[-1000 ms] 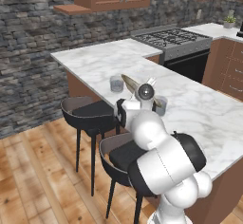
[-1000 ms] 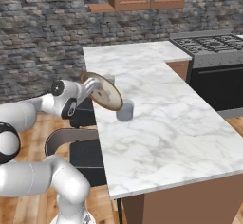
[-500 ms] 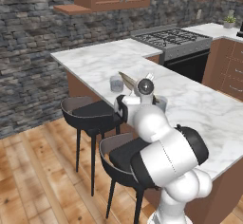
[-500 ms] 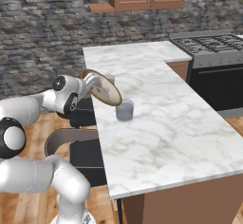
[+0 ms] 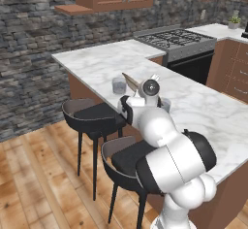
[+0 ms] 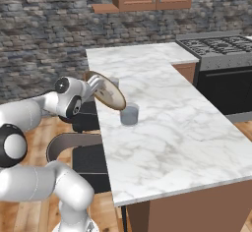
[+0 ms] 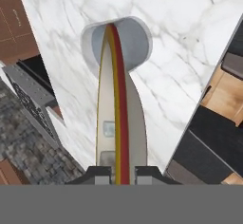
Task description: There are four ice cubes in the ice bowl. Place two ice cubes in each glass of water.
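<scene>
My gripper [image 7: 117,173] is shut on the rim of the ice bowl [image 7: 116,118], which I see edge-on and tipped steeply. Two pale ice cubes [image 7: 108,129] lie against its grey-beige inside, near my fingers. The bowl's far lip hangs over a glass of water [image 7: 135,42] on the marble counter. In the right base view, the gripper [image 6: 92,87] holds the tilted bowl [image 6: 109,92] at the counter's left edge, just above and left of that glass [image 6: 129,114]. The second glass [image 5: 119,85] stands just left of the bowl [image 5: 131,81] in the left base view.
The white marble counter [image 6: 167,113] stretches right and far from the bowl. Two black bar stools [image 5: 92,114] stand under its near edge. A stove [image 5: 177,39] sits at the far end, against the stone wall.
The bowl stays tilted over the glass in almost the same spot. The arm's elbow has shifted a little in the base views.
</scene>
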You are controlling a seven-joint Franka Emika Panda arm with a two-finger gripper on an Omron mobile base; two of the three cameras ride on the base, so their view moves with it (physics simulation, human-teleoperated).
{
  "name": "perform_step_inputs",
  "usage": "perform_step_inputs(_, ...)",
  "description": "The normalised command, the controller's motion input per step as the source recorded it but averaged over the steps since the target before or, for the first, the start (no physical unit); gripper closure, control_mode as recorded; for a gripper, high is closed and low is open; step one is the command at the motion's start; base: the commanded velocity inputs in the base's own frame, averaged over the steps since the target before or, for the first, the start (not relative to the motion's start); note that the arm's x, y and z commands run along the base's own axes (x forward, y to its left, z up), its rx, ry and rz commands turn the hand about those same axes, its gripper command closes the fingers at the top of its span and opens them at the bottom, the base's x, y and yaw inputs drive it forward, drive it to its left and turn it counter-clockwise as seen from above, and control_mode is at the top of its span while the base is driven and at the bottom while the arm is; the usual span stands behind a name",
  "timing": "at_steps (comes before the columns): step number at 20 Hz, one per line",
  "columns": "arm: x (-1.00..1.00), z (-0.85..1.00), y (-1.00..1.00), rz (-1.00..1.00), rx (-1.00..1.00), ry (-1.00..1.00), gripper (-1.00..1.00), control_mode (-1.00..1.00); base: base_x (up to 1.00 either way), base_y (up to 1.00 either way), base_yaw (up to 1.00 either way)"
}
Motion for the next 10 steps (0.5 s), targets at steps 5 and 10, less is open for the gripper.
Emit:
perform_step_inputs(5, 0.08, 0.19, 0.25, -0.1, 0.07, 0.0, 1.0, -1.0, 0.0, 0.0, 0.0)
perform_step_inputs(10, 0.1, 0.23, 0.26, -0.1, 0.14, 0.0, 1.0, -1.0, 0.0, 0.0, 0.0)
